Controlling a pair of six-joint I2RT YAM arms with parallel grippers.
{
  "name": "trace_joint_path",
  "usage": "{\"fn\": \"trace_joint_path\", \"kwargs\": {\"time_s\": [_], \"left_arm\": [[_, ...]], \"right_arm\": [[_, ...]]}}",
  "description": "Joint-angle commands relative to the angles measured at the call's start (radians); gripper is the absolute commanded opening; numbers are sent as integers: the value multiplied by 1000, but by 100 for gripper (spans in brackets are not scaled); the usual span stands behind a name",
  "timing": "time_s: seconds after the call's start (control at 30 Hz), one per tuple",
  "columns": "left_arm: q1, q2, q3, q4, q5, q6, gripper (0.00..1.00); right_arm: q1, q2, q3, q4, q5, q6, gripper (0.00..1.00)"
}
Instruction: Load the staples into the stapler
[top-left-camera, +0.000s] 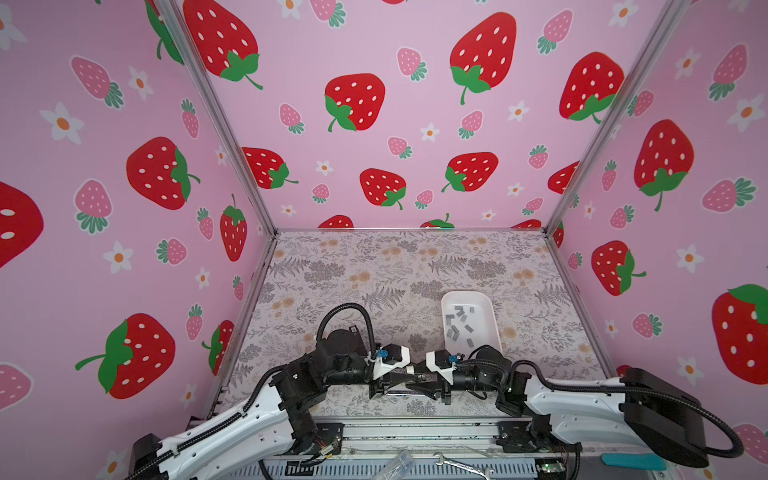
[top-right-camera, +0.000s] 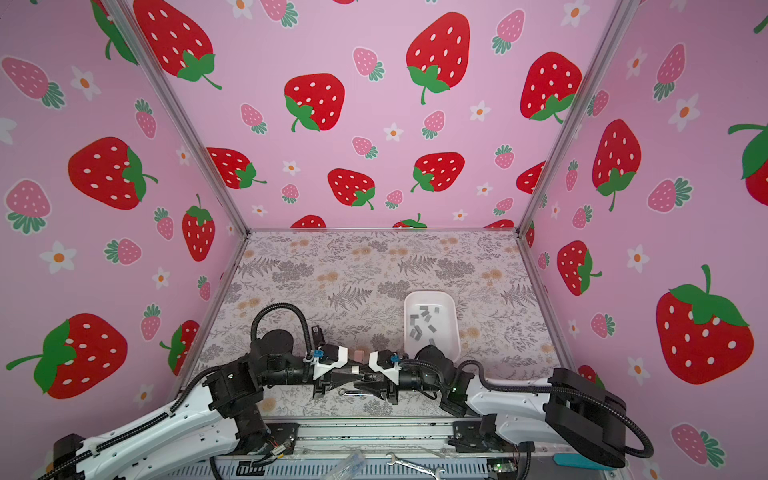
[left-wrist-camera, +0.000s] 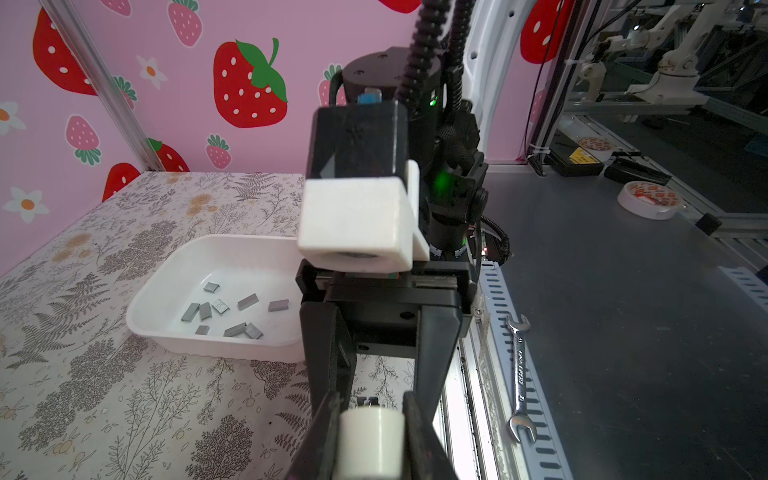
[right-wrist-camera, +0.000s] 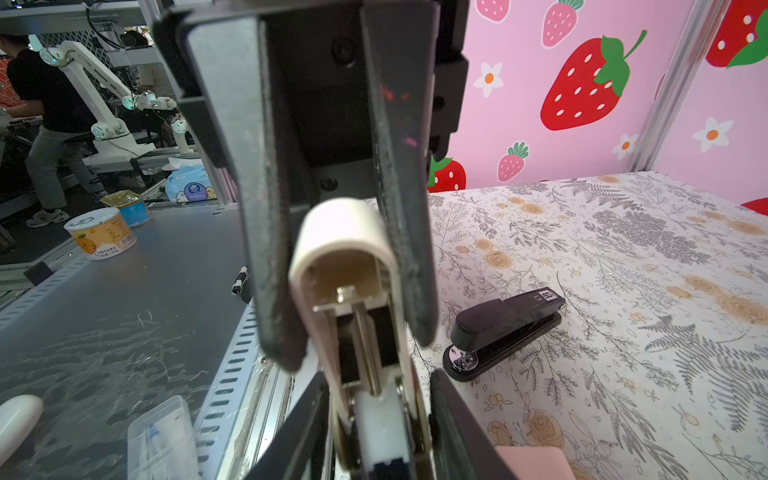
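Clamped tight in left fingers (left-wrist-camera: 328, 436): white plastic stapler (right-wrist-camera: 345, 232), held short of white tray (left-wrist-camera: 224, 349), near surface (left-wrist-camera: 104, 395) front edge. Flanked by part-spread right fingers (right-wrist-camera: 307, 424), grip unclear. Scattered inside tray: flat grey metal staples (left-wrist-camera: 220, 306). Wide floral stretch beyond tray.

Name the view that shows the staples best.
The left wrist view: the staples lie close and distinct in the white tray. Both top views show them small. The right wrist view misses them.

The left gripper (left-wrist-camera: 371, 409) is clamped on a white stapler (left-wrist-camera: 371, 446); grey staples (left-wrist-camera: 220, 307) lie loose in a tray (left-wrist-camera: 166, 270) on the floral table (left-wrist-camera: 83, 395); a wrench (left-wrist-camera: 519, 374) lies on the slotted rail (left-wrist-camera: 495, 303), well apart from the tray.
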Motion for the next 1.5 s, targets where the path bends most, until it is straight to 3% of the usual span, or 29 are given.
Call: {"fn": "trace_joint_path", "kwargs": {"time_s": [0.0, 0.17, 0.27, 0.37, 0.4, 0.43, 0.6, 0.7, 0.77, 0.87, 0.93, 1.07, 1.13, 1.2, 1.4, 1.47], "left_arm": [[-3, -14, 29, 40, 34, 22, 0], [-3, -31, 23, 43, 6, 15, 1], [-2, -63, -5, 94, -88, -30, 38], [-3, -114, -52, 137, -209, -77, 61], [-2, -133, -63, 140, -245, -89, 85], [-2, -161, -76, 141, -292, -107, 99], [-2, -309, -147, 155, -636, -267, 99], [-2, -398, -196, 163, -929, -432, 99], [-3, -441, -215, 107, -1115, -553, 99], [-1, -471, -225, -44, -1255, -718, 99], [-2, -482, -236, -119, -1267, -785, 99], [-1, -510, -259, -232, -1206, -696, 99], [-2, -527, -271, -298, -1262, -716, 99], [-1, -538, -261, -394, -1352, -821, 99], [-1, -509, -173, -585, -1340, -913, 99], [-1, -472, -192, -544, -1359, -902, 99]], "right_arm": [[7, 14, 27, 39, -27, -12, 38], [8, -4, 17, 39, 18, -2, 23], [7, -22, 15, 23, 94, 19, 15], [7, -34, 20, -12, 198, 50, 10], [7, -36, 21, -24, 238, 63, 9], [7, -36, 25, -41, 286, 83, 9], [8, -17, 63, -154, 456, 192, 6], [7, 7, 101, -246, 558, 269, 5], [7, 37, 150, -349, 651, 332, 3], [7, 102, 218, -502, 758, 423, 1], [7, 152, 249, -553, 794, 458, 0], [-1, 249, 312, -605, 780, 500, 0], [-3, 290, 352, -652, 782, 525, 0], [-6, 333, 395, -712, 789, 547, 0], [-20, 433, 436, -796, 803, 613, 0], [-30, 454, 446, -818, 800, 631, 0]]}}
